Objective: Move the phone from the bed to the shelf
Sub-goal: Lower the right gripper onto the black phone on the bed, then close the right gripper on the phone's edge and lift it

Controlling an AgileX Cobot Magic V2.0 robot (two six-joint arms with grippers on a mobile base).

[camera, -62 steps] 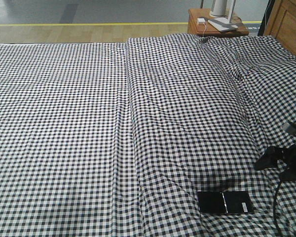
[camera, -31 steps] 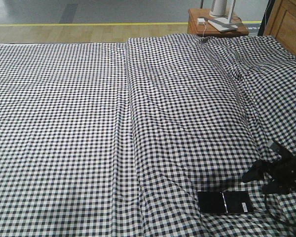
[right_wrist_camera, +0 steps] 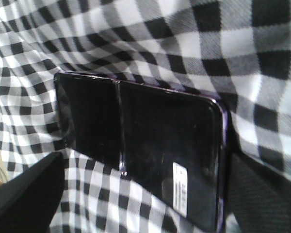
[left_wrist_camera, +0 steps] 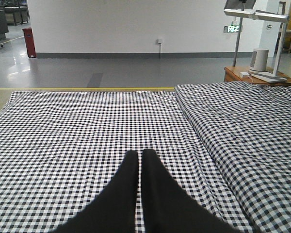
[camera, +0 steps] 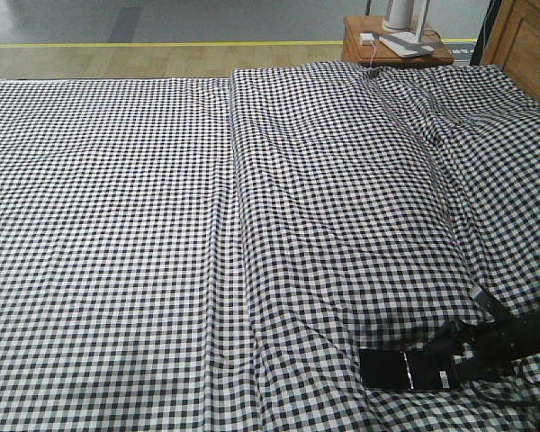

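Note:
The phone [camera: 391,369], a glossy black slab with a small white sticker, lies flat on the bed [camera: 162,225] near the front right, on the black-and-white check cover. My right gripper [camera: 451,356] is low at the phone's right end and open. In the right wrist view the phone [right_wrist_camera: 140,141] fills the middle, with one finger [right_wrist_camera: 24,199] left of it and the other finger [right_wrist_camera: 264,194] against its right edge. My left gripper [left_wrist_camera: 139,156] hovers over the bed [left_wrist_camera: 63,136], shut on nothing. The shelf is in view beyond the bed's far right corner.
The small reddish-brown shelf with a white charger and a lamp base stands beyond the bed's far right corner. Brown wooden furniture [camera: 526,45] borders the bed's right end. A long raised fold [camera: 234,180] runs down the cover.
My right gripper has dropped down and to the left across the cover, from beside the phone to its right end. The phone has not moved.

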